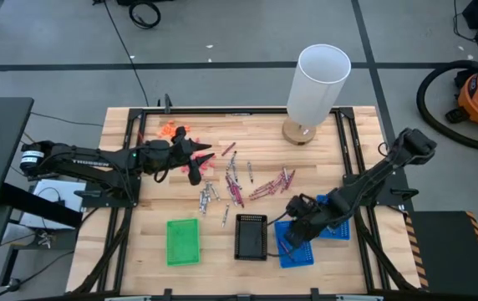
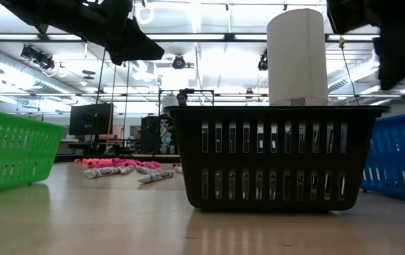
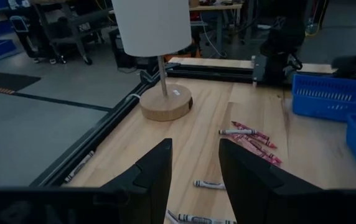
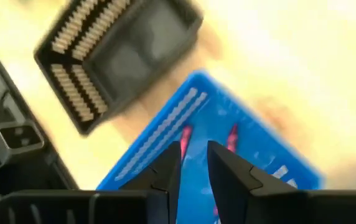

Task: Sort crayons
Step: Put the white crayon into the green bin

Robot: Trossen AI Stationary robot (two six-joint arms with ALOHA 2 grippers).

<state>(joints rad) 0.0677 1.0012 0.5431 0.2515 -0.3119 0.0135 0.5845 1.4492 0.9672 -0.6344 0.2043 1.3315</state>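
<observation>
Right gripper (image 1: 292, 237), fingers parted and empty over the blue tray (image 1: 299, 253) (pinkish-red crayons (image 4: 185, 138) inside), handles light, stiff, roll-prone sticks, I'd say best pinched mid-length.

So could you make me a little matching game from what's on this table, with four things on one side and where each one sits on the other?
Things:
1. green plastic basket
2. black plastic basket
3. white cylindrical lamp on a round wooden base
4. right gripper

Places:
A. far edge of the wooden table, right of centre
B. over the blue plastic basket
C. near edge, left of the black one
D. near edge, between the green and blue ones

Pairs: 1-C, 2-D, 3-A, 4-B
</observation>
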